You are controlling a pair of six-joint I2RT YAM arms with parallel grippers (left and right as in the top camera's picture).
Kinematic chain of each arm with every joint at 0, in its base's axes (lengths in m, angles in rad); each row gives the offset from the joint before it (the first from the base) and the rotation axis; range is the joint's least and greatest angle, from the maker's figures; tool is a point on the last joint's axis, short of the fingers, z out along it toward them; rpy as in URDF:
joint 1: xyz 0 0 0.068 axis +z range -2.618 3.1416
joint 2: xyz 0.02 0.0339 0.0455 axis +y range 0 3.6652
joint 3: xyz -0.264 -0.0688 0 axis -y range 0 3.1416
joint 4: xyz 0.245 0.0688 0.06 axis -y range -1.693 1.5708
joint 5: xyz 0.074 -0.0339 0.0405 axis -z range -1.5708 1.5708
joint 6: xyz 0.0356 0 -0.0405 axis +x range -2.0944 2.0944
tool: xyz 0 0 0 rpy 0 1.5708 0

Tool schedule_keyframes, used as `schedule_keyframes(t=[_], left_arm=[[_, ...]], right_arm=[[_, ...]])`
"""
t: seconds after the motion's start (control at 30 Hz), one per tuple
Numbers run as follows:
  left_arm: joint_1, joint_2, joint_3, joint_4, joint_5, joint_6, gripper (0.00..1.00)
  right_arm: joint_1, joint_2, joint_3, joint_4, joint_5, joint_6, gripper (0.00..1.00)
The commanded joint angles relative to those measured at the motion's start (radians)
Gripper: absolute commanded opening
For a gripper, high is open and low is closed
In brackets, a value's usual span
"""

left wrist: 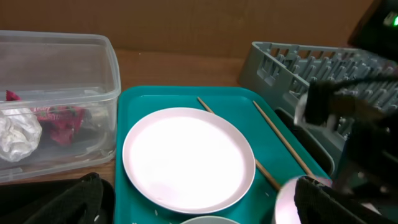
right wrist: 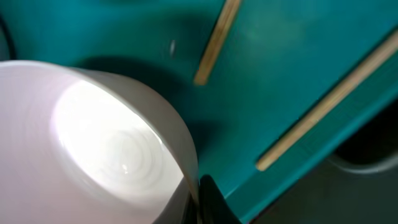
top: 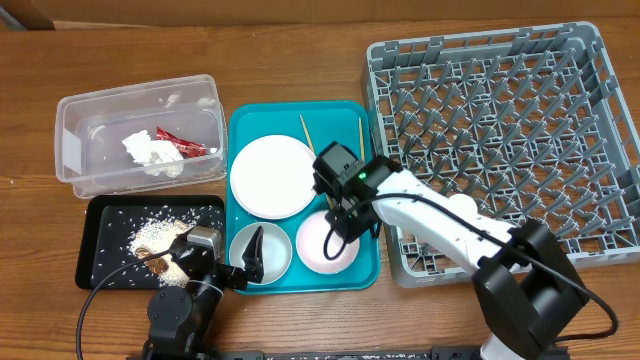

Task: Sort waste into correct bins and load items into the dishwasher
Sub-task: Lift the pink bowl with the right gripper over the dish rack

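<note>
My right gripper point(top: 343, 222) is shut on the rim of the pink bowl point(top: 322, 245), which shows large in the right wrist view point(right wrist: 93, 143). My left gripper point(top: 225, 265) is open and empty beside the white bowl point(top: 272, 252). The round plate point(top: 272, 176) and two chopsticks point(top: 307, 132) lie on the teal tray point(top: 243, 125). The napkin point(top: 148, 150) and red wrapper point(top: 180, 142) are in the clear tub point(top: 70, 150). Rice and scraps point(top: 155, 232) lie on the black tray point(top: 95, 262). The white cup is out of view.
The grey dish rack point(top: 500, 130) stands to the right of the teal tray, its near wall close to my right arm. It also shows in the left wrist view point(left wrist: 292, 62). The wooden table's front edge is just behind both arm bases.
</note>
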Motion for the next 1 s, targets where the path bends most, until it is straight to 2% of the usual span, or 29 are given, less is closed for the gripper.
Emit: schedule_keyframes(t=[0.0, 0.1, 0.13, 0.23, 0.27, 0.3, 0.4, 0.47, 0.57, 0.7, 0.97], left_arm=[[0.004, -0.011, -0.006, 0.005, 0.001, 0.015, 1.0], [0.004, -0.011, -0.006, 0.005, 0.001, 0.016, 1.0], [0.004, -0.011, -0.006, 0.005, 0.001, 0.016, 1.0], [0.004, -0.011, -0.006, 0.005, 0.001, 0.016, 1.0], [0.004, -0.011, -0.006, 0.005, 0.001, 0.016, 1.0], [0.004, -0.011, -0.006, 0.005, 0.001, 0.015, 1.0], [0.004, -0.011, -0.006, 0.005, 0.001, 0.015, 1.0], [0.004, -0.011, -0.006, 0.005, 0.001, 0.015, 1.0], [0.004, -0.011, -0.006, 0.005, 0.001, 0.016, 1.0], [0.004, -0.011, -0.006, 0.005, 0.001, 0.015, 1.0], [0.004, -0.011, -0.006, 0.005, 0.001, 0.016, 1.0]], right_arm=[[-0.004, -0.043, 0.145, -0.072, 0.084, 0.056, 0.04], [-0.004, -0.087, 0.231, -0.126, 0.084, 0.057, 0.04], [-0.004, -0.122, 0.283, -0.151, 0.133, 0.105, 0.04], [-0.004, -0.193, 0.361, -0.201, 0.365, 0.286, 0.04], [-0.004, -0.245, 0.388, -0.239, 0.586, 0.459, 0.04], [-0.004, -0.275, 0.391, -0.257, 0.703, 0.537, 0.04], [-0.016, -0.326, 0.389, -0.296, 0.958, 0.682, 0.04], [-0.043, -0.329, 0.389, -0.323, 1.059, 0.743, 0.04], [-0.123, -0.316, 0.365, -0.351, 1.122, 0.81, 0.04], [-0.315, -0.245, 0.333, -0.38, 1.112, 0.898, 0.04], [-0.448, -0.01, 0.33, -0.386, 1.119, 0.809, 0.04]])
